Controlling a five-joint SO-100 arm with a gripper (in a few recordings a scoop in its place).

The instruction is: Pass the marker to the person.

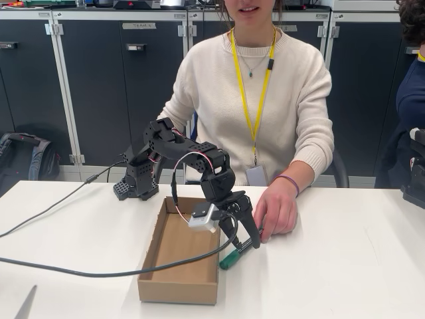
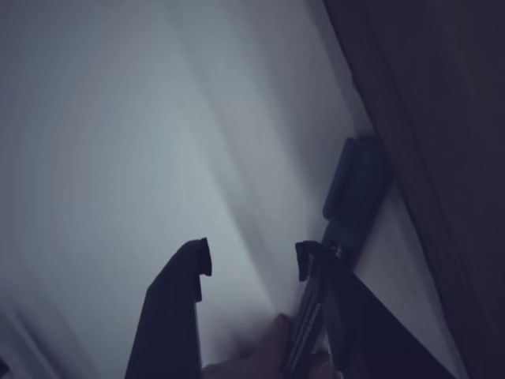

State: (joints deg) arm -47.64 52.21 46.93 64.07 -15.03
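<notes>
I see the marker [image 1: 237, 253] lying on the white counter [image 1: 345, 266], just right of the cardboard tray [image 1: 178, 282], its teal-green cap nearest me and its dark barrel running back toward the person's hand [image 1: 275, 211]. In the wrist view the marker [image 2: 353, 193] is blurred, lying beside one finger rather than between the two. My gripper [image 1: 244, 240] hangs directly over the barrel with its black fingers spread apart, holding nothing. The person [image 1: 255, 93] in the cream knit sweater sits at the far edge, fingertips resting by the marker's far end. The tray is a shallow open box with plain brown walls. Smooth bare counter lies to the right and near side.
</notes>
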